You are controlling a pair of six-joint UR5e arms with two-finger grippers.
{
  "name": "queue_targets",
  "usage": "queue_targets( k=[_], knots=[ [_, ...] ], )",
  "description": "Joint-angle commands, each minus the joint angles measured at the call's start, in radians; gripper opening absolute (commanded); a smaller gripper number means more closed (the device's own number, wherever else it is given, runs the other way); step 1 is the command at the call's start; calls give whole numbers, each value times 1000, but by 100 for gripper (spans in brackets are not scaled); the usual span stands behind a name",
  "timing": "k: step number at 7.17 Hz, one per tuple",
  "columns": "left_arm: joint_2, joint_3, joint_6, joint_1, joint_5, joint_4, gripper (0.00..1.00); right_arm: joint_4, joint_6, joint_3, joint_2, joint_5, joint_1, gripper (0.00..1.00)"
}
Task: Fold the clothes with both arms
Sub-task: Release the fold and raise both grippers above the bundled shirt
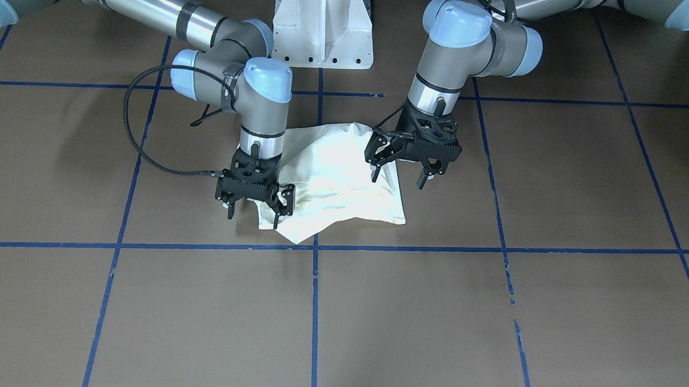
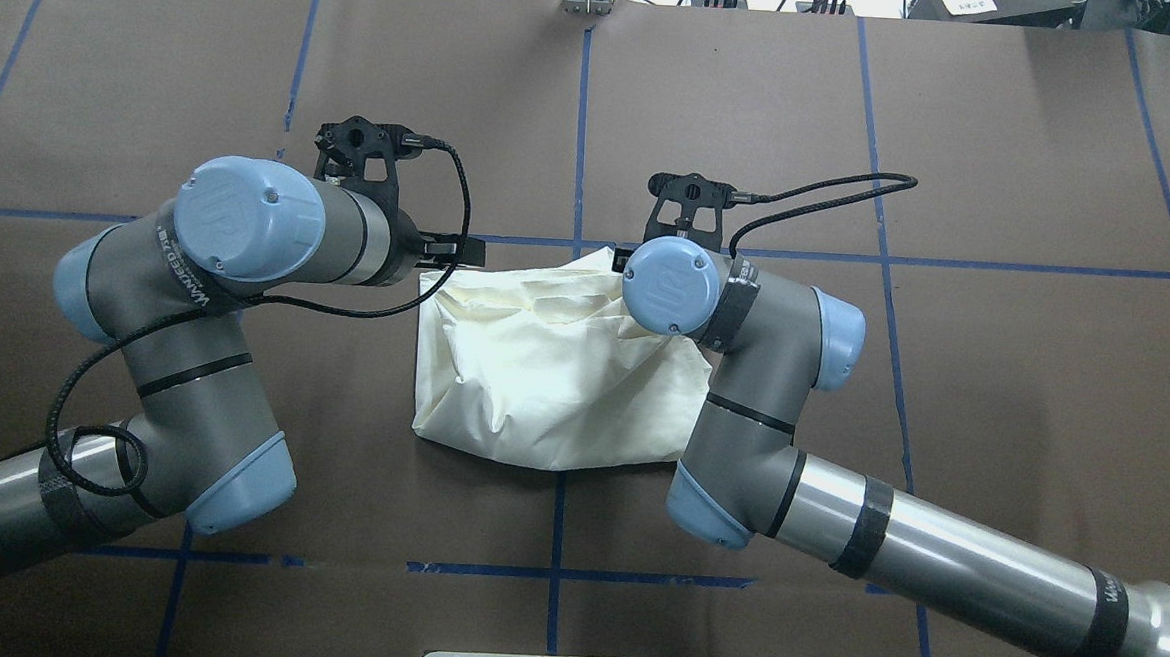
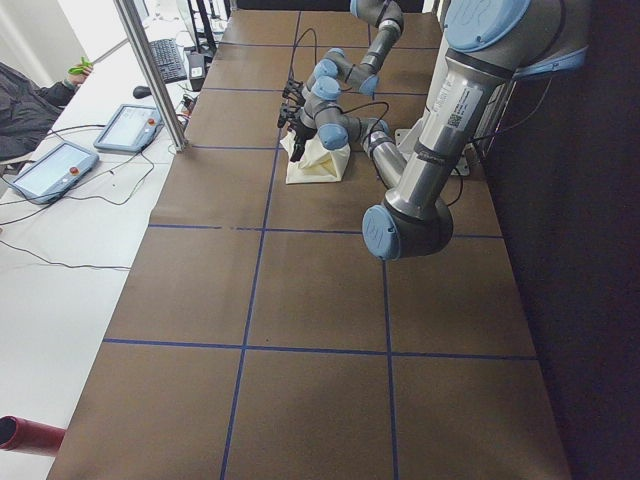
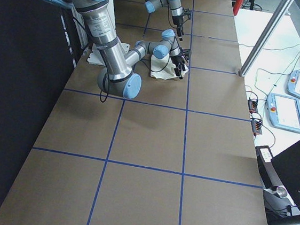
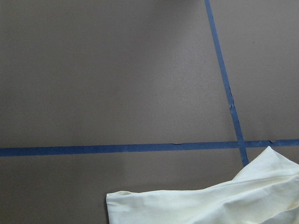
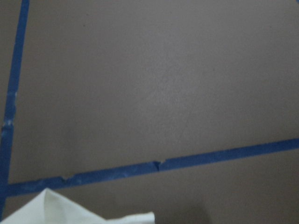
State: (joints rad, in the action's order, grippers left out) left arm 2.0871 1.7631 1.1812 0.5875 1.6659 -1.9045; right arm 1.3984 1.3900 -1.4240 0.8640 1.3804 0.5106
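Bare brown table [image 1: 432,325] is nearest, crossed by blue tape [image 1: 315,308].

Right gripper [image 1: 254,213]: jaws spread wide, nothing between them. One finger is over the shirt's corner, the other over bare table.

Left gripper [image 1: 398,181]: also spread wide and empty, straddling the opposite edge, one finger above cloth and one off it. Can't tell whether any tip touches the fabric.

Shirt [image 1: 339,181] lies between the two grippers at mid-table, by a tape crossing, just in front of the white base [image 1: 322,29].

Risks, as I judge them:
- A pinch from these spots may catch only the top layer. A lift would then peel the bundle open rather than carry it.
- With each gripper half off the cloth, a finger could scrape the table and miss the hem.
- If the arms rise unevenly, the fold would skew.

Look of the shirt: a loose packet with the plain cream side out and no print showing. It is puffy and creased, the edges are not square, and one corner points toward the tape.
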Motion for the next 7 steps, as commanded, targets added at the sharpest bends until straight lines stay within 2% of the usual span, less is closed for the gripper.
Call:
queue_targets(
  k=[1, 2, 4, 7],
  knots=[
    [-1, 1, 0, -2, 0, -1, 100, -38, 4, 21, -54, 81, 46, 99],
    [-1, 1, 0, -2, 0, -1, 100, -29, 13, -11, -71, 135, 46, 90],
    [-1, -4, 0, -2, 0, -14, 100, -24, 90, -68, -40, 132, 28, 70],
    [-2, -4, -2, 0, 0, -14, 100, -16, 144, -90, 15, 89, -33, 64]
  ],
)
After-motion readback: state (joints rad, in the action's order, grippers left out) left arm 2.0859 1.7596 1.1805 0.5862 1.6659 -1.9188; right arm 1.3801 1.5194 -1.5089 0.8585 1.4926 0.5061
